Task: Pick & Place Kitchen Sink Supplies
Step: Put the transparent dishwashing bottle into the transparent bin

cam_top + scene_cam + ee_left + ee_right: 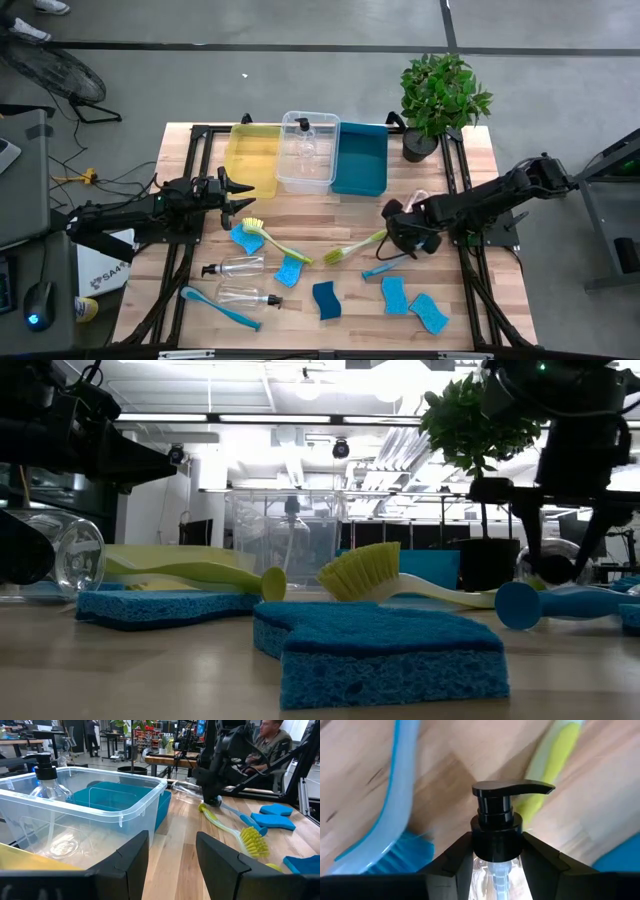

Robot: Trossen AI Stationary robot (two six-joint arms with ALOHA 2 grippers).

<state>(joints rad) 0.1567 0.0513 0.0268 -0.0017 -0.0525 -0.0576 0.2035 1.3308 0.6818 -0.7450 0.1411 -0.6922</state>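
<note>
Standing by the wooden table (330, 215), I can read no label on anything on it. Three bins sit in a row at the far edge: a yellow bin (254, 160) whose contents I cannot make out, a clear bin (308, 152) with one pump bottle (304, 143) inside, and a teal bin (361, 158).

Just beside the yellow bin hangs the left gripper (170, 860), jaws parted on nothing.

Near the potted plant (440, 100), the right gripper (495, 865) has its fingers pressed against the neck of a clear bottle (496, 840) with a black pump top, close to a yellow-green brush (355, 247) and a blue brush (385, 266).

Blue sponges (410, 300), two more bottles (238, 280) and two other brushes (250, 270) lie scattered along the table's near half.
</note>
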